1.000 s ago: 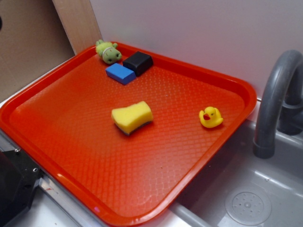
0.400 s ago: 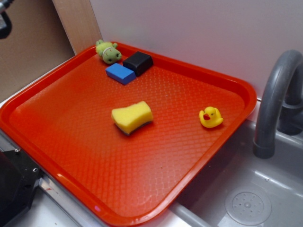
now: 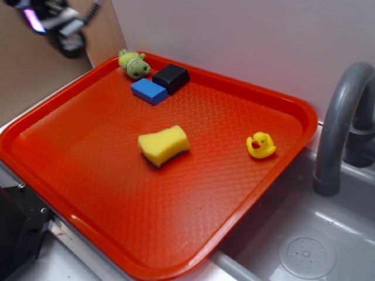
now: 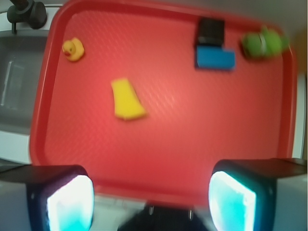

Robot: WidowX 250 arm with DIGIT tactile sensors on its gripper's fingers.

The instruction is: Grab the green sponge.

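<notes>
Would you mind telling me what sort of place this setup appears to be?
Probably a toy kitchen sink area used as a robot test bench: a grey faucet arches over a grey sink basin with a drain, and beside it an orange tray holds the green sponge and a rubber duck.

No lettering, label, brand mark or number can be read in either view. The red tray (image 3: 281, 99), the green sponge (image 3: 163, 144), the blue block (image 3: 149, 91), the black block (image 3: 171, 77), the rubber duck (image 3: 261, 145) and the green plush toy (image 3: 135, 64) all show plain surfaces, and the wrist view is too blurred to reveal any print.
</notes>
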